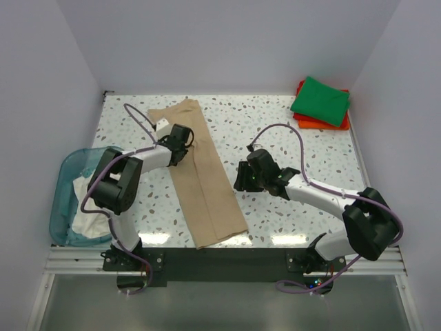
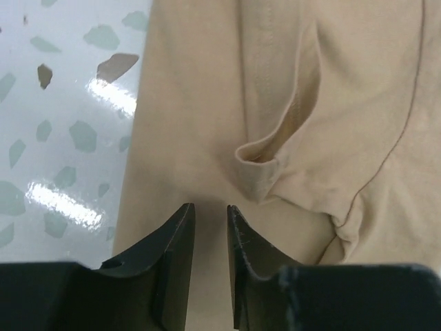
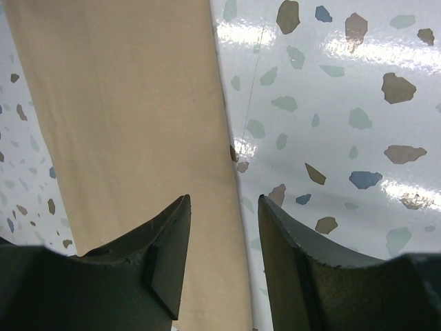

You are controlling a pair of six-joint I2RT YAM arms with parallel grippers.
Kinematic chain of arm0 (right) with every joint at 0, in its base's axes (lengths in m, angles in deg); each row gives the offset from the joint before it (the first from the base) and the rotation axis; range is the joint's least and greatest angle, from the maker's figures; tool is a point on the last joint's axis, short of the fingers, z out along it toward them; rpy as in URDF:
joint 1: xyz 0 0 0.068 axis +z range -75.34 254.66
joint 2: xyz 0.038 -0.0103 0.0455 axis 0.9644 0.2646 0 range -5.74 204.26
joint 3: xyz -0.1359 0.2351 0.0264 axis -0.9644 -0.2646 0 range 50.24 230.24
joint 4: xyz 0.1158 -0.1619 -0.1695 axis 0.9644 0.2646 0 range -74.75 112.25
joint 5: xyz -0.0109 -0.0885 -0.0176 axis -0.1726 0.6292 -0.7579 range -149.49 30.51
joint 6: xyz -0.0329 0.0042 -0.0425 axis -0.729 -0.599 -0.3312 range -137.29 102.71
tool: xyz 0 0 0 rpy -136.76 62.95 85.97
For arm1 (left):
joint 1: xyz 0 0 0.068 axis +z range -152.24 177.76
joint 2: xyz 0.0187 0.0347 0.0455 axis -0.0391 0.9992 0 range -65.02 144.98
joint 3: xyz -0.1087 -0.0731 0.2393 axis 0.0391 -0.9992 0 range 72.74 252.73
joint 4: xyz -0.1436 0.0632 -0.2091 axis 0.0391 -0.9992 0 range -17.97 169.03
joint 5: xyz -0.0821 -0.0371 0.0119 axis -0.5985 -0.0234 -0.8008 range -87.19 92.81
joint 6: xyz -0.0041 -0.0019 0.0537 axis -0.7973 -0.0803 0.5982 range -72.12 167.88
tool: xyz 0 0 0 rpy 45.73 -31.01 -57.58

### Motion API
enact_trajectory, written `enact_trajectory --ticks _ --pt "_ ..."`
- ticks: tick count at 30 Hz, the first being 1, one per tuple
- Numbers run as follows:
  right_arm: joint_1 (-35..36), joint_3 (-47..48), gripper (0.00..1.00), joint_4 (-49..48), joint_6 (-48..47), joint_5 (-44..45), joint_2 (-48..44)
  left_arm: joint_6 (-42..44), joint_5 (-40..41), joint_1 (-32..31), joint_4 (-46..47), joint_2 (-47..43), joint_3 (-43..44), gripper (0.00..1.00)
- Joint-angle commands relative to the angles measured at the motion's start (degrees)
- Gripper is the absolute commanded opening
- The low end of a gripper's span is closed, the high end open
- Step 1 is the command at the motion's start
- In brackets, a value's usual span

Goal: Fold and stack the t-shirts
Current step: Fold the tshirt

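The tan t-shirt, folded into a long narrow strip, runs from the back left toward the front middle of the table. My left gripper hovers over the strip's upper left part. In the left wrist view its fingers stand slightly apart with nothing between them, above the tan cloth and near a tucked sleeve. My right gripper is open beside the strip's right edge. Seen from the right wrist, it straddles the edge of the tan shirt. A folded green t-shirt lies on an orange-red one at the back right.
A translucent teal basket sits on the table at its left edge with a white t-shirt inside. White walls close the table on three sides. Speckled tabletop shows between the tan strip and the back-right stack.
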Motion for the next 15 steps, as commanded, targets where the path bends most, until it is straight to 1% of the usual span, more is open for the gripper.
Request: enact_trajectory --ticks 1,4,6,7,9,10,12,15 --pt "-0.3 -0.1 0.48 -1.79 -1.23 -0.37 -1.12 -6.88 0.18 0.71 5.49 -4.01 -3.13 0.31" --pt "-0.3 -0.18 0.47 -1.71 -1.5 -0.46 -0.86 -8.2 -0.52 1.15 9.53 -6.21 -7.25 0.34" --pt "-0.3 -0.27 0.47 -1.71 -1.76 -0.38 -0.59 -8.73 -0.88 1.41 12.51 -9.28 -9.36 0.36" --pt "-0.21 -0.27 0.47 -1.79 -1.76 -0.37 -0.59 -8.21 -1.31 1.5 14.09 -10.68 -11.81 0.37" --pt "-0.3 -0.36 0.47 -2.14 -1.76 -0.46 -0.42 -6.72 -3.16 1.5 19.61 -14.81 -14.02 0.37" --pt "-0.3 -0.27 0.47 -2.32 -1.76 -0.72 -0.16 -4.97 -3.51 1.5 20.69 -15.87 -14.99 0.37" --pt "-0.3 -0.1 0.47 -2.5 -1.76 -0.9 0.28 -2.25 -5.35 1.5 22.19 -17.55 -14.65 0.37" --pt "-0.3 0.52 0.47 -2.85 -1.94 -1.34 1.34 -0.39 -5.71 1.41 19.56 -15.71 -10.27 0.37"
